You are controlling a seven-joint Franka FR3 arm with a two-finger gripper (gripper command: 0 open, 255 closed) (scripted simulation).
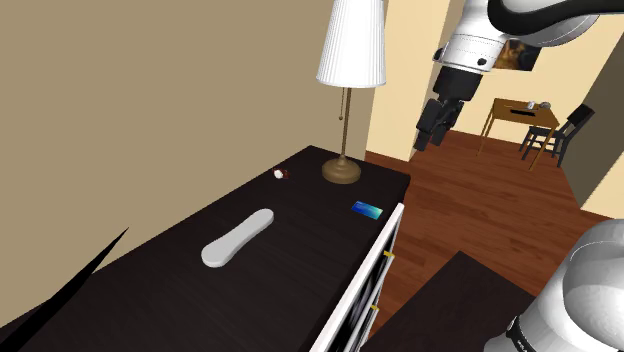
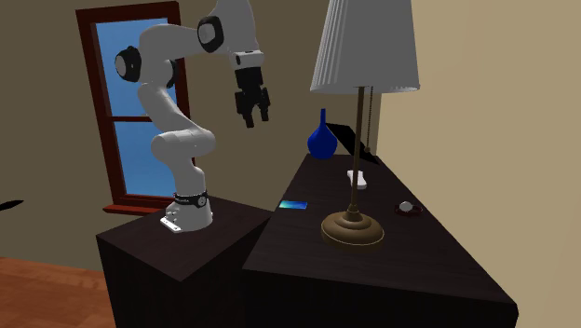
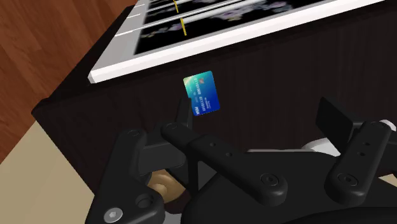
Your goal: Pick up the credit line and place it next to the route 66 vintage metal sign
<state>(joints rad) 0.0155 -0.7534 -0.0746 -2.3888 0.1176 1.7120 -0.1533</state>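
The credit card point(image 1: 367, 210) lay flat on the dark bench point(image 1: 290, 280), near its front edge and close to the lamp point(image 1: 345, 95). The tool point(image 2: 253, 110) hung well above, fingers apart, holding nothing. Grasp, carry and placing all remained. The pale oblong thing point(image 1: 238, 238) was perhaps the sign.

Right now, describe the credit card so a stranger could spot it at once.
Find the dark dresser with the white-shaded lamp. Just out from the lamp's base, near the dresser's drawer-side edge, lies the credit card. It is the only small flat blue-green rectangle there.
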